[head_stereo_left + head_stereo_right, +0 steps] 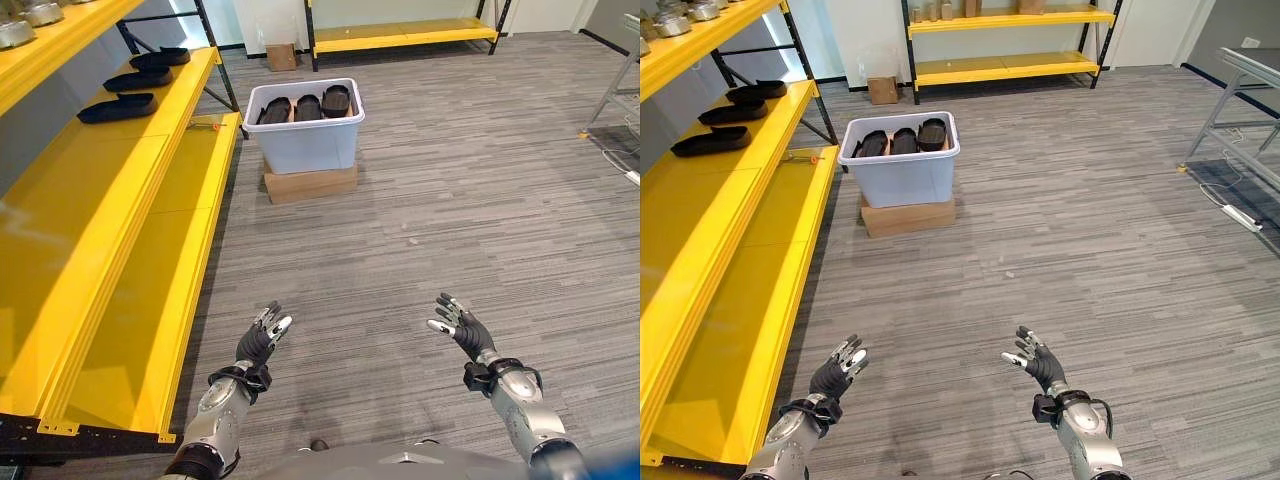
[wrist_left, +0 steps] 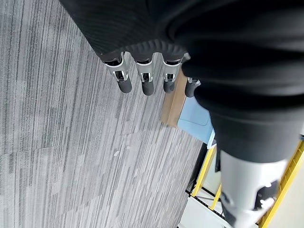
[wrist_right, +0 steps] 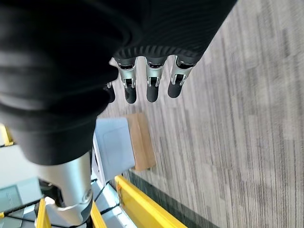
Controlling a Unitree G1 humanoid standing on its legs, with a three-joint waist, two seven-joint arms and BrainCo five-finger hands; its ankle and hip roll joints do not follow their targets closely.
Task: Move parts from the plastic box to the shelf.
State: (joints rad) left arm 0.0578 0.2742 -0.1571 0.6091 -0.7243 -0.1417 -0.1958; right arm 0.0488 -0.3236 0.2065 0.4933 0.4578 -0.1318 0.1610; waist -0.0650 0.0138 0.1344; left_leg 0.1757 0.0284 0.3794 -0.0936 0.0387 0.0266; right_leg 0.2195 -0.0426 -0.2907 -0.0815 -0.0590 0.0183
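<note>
Both hands empty, raised over the grey carpet, well short of the box. Left hand has fingers straight and relaxed, grasping nothing; right hand the same, fingers loosely spread. Plastic box sits on a cardboard box just beside the end of the yellow shelf, with three dark parts inside (standing side by side). Three more dark parts lie in a row on the shelf's middle level.

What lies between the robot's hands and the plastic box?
Bare grey carpet, as the left eye view shows. Left hand and right hand hold nothing, well short of the plastic box.
</note>
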